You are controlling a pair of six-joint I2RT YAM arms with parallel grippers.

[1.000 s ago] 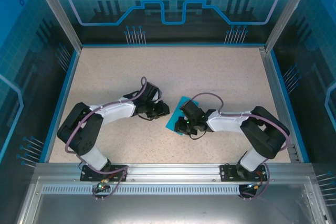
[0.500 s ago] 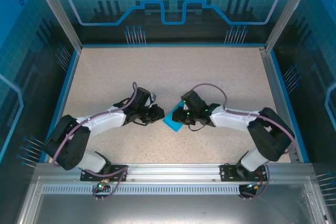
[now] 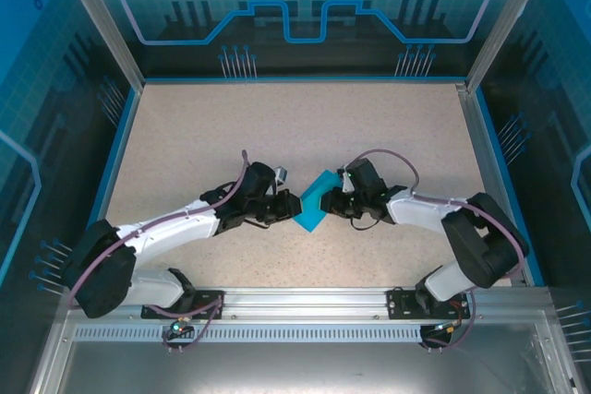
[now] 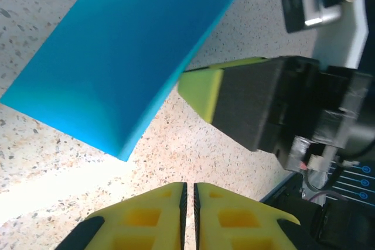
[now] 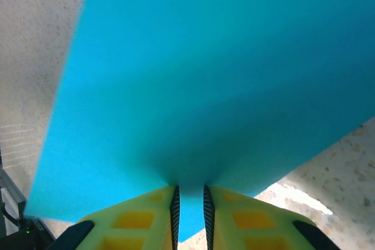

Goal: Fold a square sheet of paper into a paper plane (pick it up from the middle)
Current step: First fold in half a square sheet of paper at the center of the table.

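Observation:
The square sheet of paper [image 3: 312, 206] is teal-blue and held up bent off the speckled table between both arms. My right gripper [image 3: 335, 200] is part open around its near edge; in the right wrist view the paper [image 5: 222, 74] runs down between the yellow fingers of that gripper [image 5: 189, 194]. My left gripper [image 3: 290, 207] sits just left of the paper. In the left wrist view its jaws [image 4: 188, 188] are closed to a thin slit with nothing between them. There the paper [image 4: 117, 57] curves above them, and the right gripper's yellow fingertip [image 4: 199, 86] touches its edge.
The speckled beige table [image 3: 305, 126] stretches bare behind the arms. A blue rim [image 3: 109, 173] borders it on the left and right, with aluminium posts at the corners. A metal rail [image 3: 295, 300] carrying both arm bases runs along the near edge.
The left arm rose and its jaws narrowed. The right gripper moved toward the far side with the paper, which rose off the table and bent.

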